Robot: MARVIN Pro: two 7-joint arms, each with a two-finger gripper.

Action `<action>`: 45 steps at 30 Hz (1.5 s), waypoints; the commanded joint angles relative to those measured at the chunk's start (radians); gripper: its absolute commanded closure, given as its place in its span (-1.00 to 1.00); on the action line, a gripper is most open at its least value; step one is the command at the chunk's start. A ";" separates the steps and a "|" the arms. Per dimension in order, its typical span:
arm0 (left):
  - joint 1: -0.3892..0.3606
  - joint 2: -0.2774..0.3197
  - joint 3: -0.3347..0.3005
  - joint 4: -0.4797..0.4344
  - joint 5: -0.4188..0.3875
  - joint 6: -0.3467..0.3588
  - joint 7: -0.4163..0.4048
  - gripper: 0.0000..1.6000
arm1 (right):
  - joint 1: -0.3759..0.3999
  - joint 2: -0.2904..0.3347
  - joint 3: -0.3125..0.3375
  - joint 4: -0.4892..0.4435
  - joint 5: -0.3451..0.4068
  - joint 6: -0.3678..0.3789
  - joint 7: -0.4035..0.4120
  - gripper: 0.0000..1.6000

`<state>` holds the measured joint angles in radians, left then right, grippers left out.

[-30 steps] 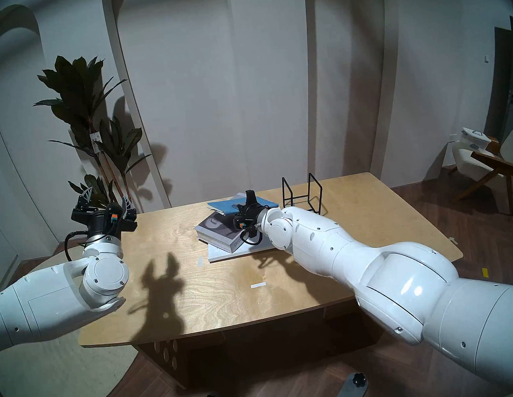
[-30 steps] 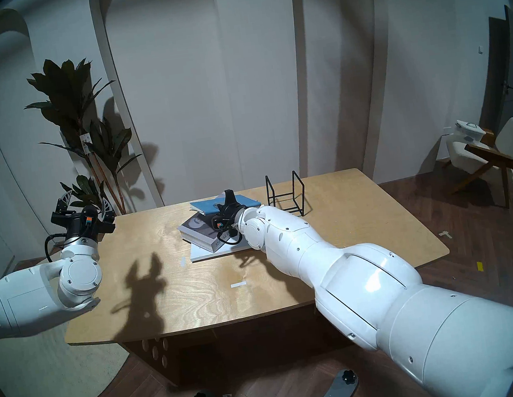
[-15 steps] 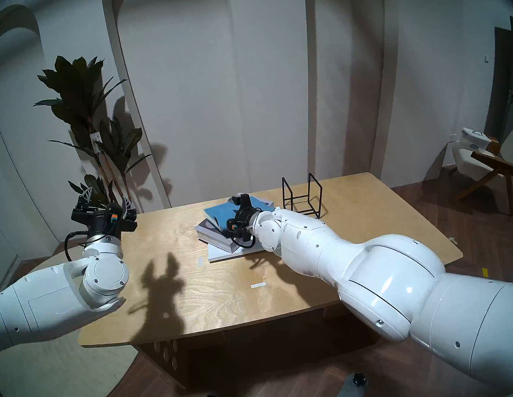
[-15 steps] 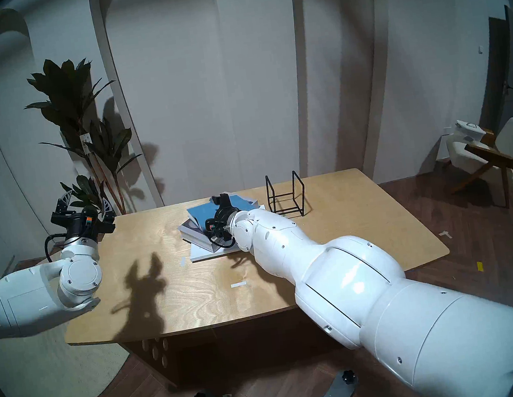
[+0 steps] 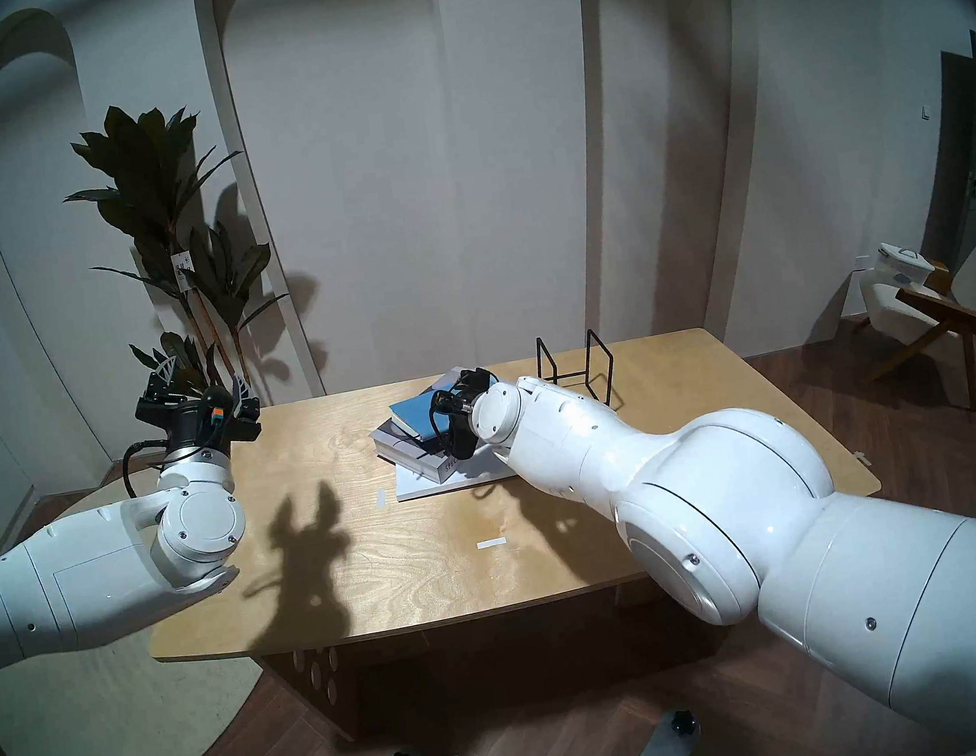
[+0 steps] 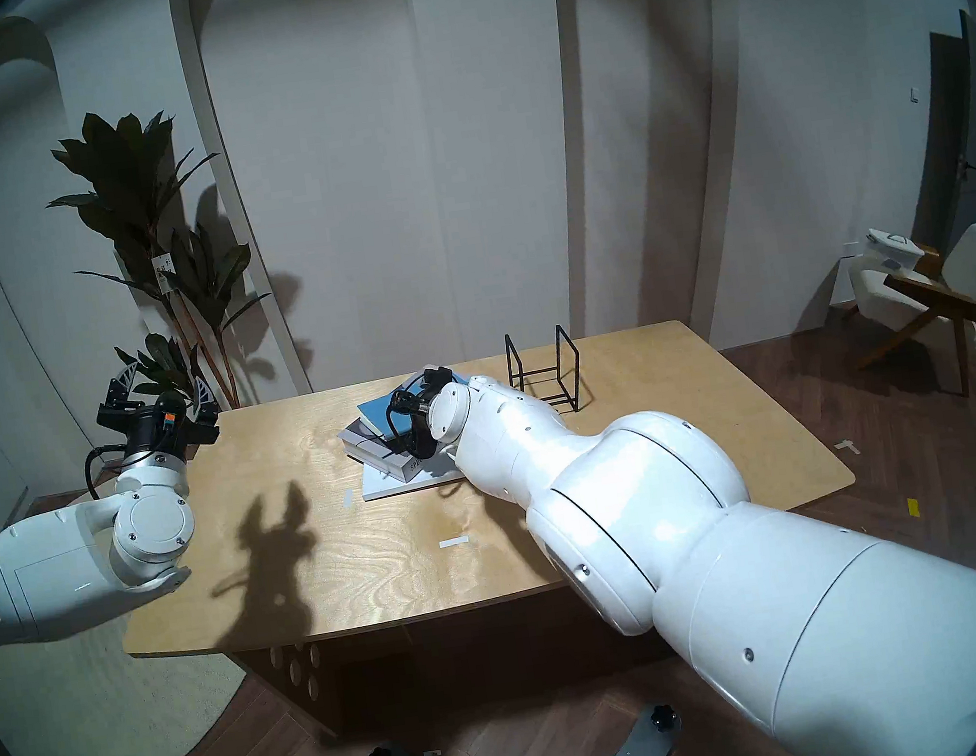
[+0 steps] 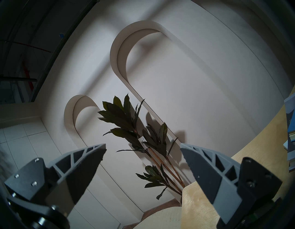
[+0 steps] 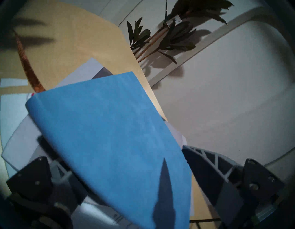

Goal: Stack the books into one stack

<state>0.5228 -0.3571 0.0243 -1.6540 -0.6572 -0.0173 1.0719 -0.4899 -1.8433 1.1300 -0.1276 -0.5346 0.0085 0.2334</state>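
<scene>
The blue book (image 5: 413, 418) lies on the thick grey book (image 5: 406, 453), which lies on the large white book (image 5: 426, 487); the pile shows in the other head view too (image 6: 382, 413). My right gripper (image 5: 468, 386) is at the blue book's back right end. In the right wrist view the blue book (image 8: 111, 128) lies between the fingers, which stand wide apart. It covers the left finger, and bare table shows between it and the right finger (image 8: 207, 172). My left gripper (image 5: 203, 381) is open and empty, raised beside the table's far left corner, pointing at the wall (image 7: 143, 147).
A black wire rack (image 5: 575, 375) stands just right of my right wrist. The wooden table (image 5: 435, 560) carries a strip of white tape (image 5: 490, 543). A tall plant (image 5: 168, 224) stands behind the left gripper. A chair (image 5: 954, 319) is at the far right.
My right gripper held the blue book at the back of the pile, tilted it, and lowered it onto the grey book while the wrist turned. The left arm has not moved.
</scene>
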 commanded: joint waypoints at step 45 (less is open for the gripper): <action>-0.020 0.002 -0.015 -0.002 0.005 0.002 0.002 -1.00 | 0.037 -0.041 0.251 -0.013 0.255 0.247 0.179 -1.00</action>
<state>0.5225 -0.3569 0.0244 -1.6543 -0.6567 -0.0164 1.0721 -0.4272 -1.8203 1.4359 -0.1135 -0.2316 0.3475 0.4051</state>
